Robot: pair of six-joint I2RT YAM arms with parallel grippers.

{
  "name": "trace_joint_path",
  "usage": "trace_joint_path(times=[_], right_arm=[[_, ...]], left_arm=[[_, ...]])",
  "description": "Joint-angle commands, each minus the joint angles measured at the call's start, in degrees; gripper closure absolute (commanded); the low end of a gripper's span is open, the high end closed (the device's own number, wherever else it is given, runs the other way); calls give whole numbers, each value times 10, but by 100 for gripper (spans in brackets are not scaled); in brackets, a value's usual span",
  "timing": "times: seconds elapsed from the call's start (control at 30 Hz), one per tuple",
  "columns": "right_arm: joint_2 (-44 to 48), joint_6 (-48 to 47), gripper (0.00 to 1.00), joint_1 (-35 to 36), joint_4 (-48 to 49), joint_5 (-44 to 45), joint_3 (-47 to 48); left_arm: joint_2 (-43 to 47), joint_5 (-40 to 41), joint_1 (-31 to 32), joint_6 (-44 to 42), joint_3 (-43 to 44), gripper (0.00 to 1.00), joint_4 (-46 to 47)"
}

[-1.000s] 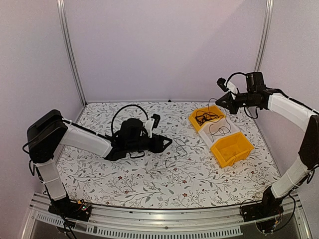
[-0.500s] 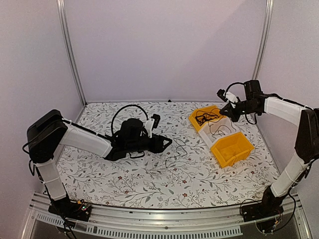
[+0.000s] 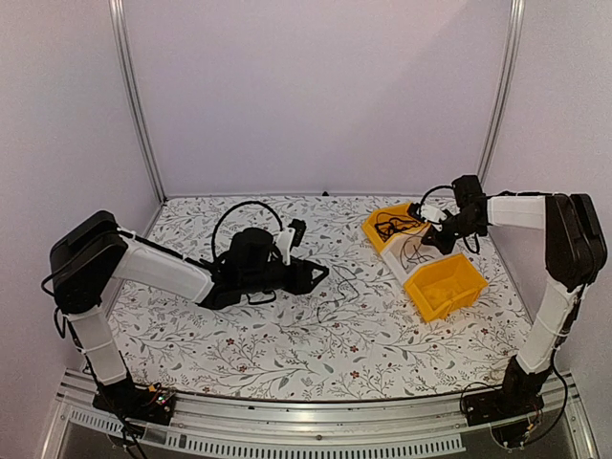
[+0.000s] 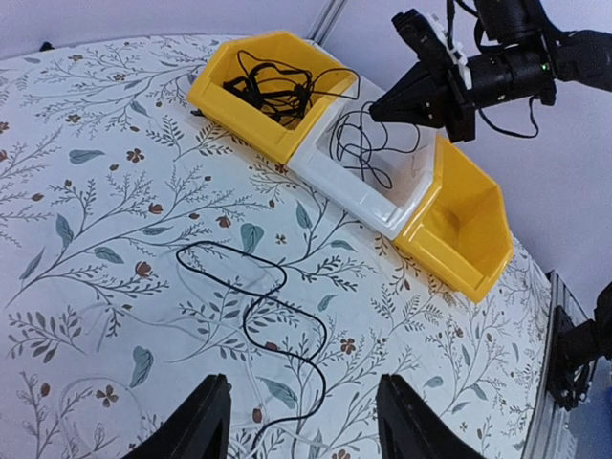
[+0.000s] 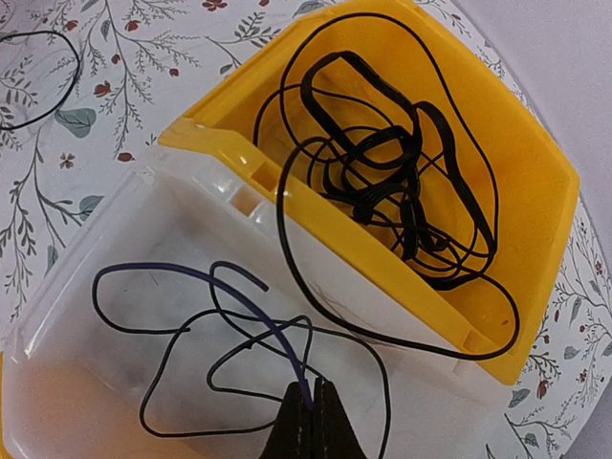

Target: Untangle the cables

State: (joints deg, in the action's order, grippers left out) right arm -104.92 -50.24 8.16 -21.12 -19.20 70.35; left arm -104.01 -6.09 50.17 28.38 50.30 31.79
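I'm pinching a dark cable (image 5: 273,330) in my closed right gripper (image 5: 311,402) over the white bin (image 5: 96,229), holding my left gripper (image 4: 304,426) half open and empty above a loose cable (image 4: 323,363) on the table (image 4: 96,191), the far yellow bin's (image 5: 535,182) knotted bunch (image 5: 382,153) awaiting untangling.

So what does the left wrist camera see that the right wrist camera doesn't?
Only the left wrist view: the left hand, open, the right hand from outside, and the inside of the empty yellow bin. Only the right wrist view: the right hand shut on a thin cable in the white bin. Both: the yellow bin of tangled black cables, the white bin, and a loose black cable on the table.
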Motion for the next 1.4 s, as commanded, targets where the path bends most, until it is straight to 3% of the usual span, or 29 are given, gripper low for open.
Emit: trace_joint_path(times=[0.0,0.07,0.2,0.47,0.57,0.73,0.9,1.13,1.37], right_arm=[[-16,-27,100,-3,19,41,-14],[-17,-32,95,-3,14,50,-14],[10,-21,63,-3,-9,39,-10],[161,-5,39,-2,-45,-23,-5],[185,22,38,26,-58,-60,-10],[163,49,44,134,-41,-58,-34],[64,90,47,207,-29,-74,11],[-94,137,47,238,-30,-102,126],[-191,150,44,240,-44,-123,196]], left_arm=[[12,3,1,-10,-3,48,2],[10,2,1,-10,-1,48,3],[10,0,-1,-12,0,48,2],[28,15,-10,-29,-1,48,-33],[29,19,-12,-32,-5,48,-47],[27,19,-13,-30,-22,48,-52],[13,10,-14,-23,-26,48,-59],[27,7,-14,-4,-43,48,-59],[55,21,-15,-8,-57,48,-69]])
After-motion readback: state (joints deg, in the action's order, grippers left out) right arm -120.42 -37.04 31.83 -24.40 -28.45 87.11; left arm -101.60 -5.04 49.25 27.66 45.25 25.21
